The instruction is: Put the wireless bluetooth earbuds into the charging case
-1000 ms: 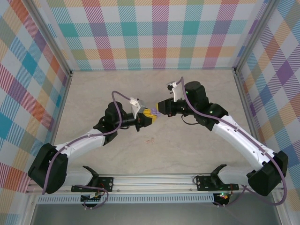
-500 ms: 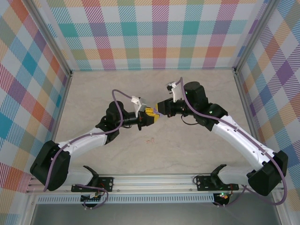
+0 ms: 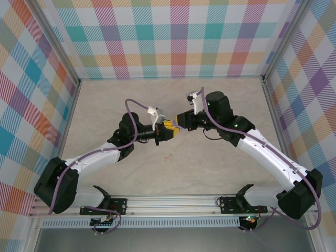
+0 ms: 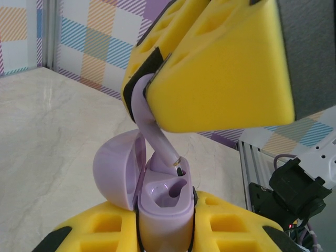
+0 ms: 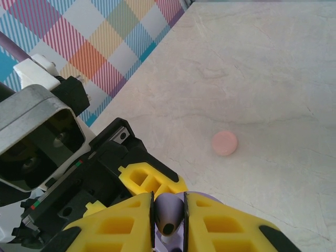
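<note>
Above the middle of the table my two grippers meet tip to tip. My left gripper is shut on the body of a lilac charging case, held upright with its round lid swung open to the left. My right gripper is shut on a lilac earbud. The earbud's stem slants down to the rim of the case's far socket. The near socket shows as an open hollow.
A pale pink round disc lies flat on the marble tabletop below the grippers. Checked walls and metal posts close the table on three sides. A metal rail runs along the near edge between the arm bases.
The left gripper with the case has shifted slightly up and toward the right gripper since a second ago. Over the last half second almost nothing has moved.
</note>
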